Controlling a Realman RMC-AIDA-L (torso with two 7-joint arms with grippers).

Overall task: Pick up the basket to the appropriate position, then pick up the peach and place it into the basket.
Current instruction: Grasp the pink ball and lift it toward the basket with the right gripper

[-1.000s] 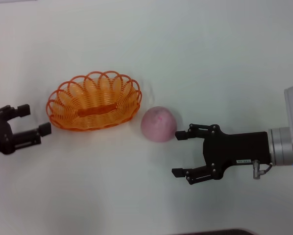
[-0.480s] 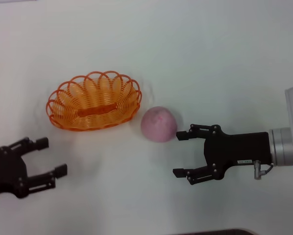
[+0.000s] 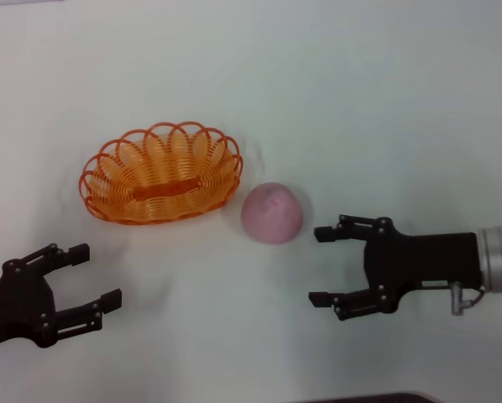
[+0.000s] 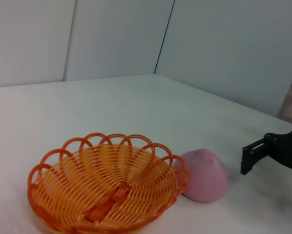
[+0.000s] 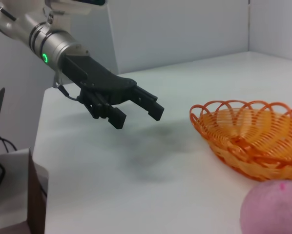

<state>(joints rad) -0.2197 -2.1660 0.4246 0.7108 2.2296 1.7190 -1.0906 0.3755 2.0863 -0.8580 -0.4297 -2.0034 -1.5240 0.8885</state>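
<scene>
Your basket [image 3: 161, 185] sits on the white desk [image 3: 360, 101] well in from every edge, a little toward the left side, empty, with its long axis running across the desk. The peach [image 3: 272, 213] rests just beside the basket's right end, near the desk's middle; from the head view you cannot tell whether the 2 touch, though the left wrist view suggests they are at least very close. Your left end effector [image 3: 85, 278] hovers nearer the front edge than the basket, fingers spread wide and holding nothing. Your right end effector [image 3: 326, 266] faces the peach from the right side, also spread wide and empty, its upper fingertip close to the fruit but apart from it. The main risk, in my judgement, lies in that tight spacing: if you close on the peach from the right, the far finger has little room between fruit and wire rim, so it could snag the scalloped loops or shove the light basket sideways. A round, smooth peach may also roll away if 1 finger reaches it first, so centre the fingers before closing. Lifting the basket with the left arm could likewise nudge the peach. No brand, label or writing can be read anywhere; only a small pale tag on the right wrist shows, and it is illegible.
</scene>
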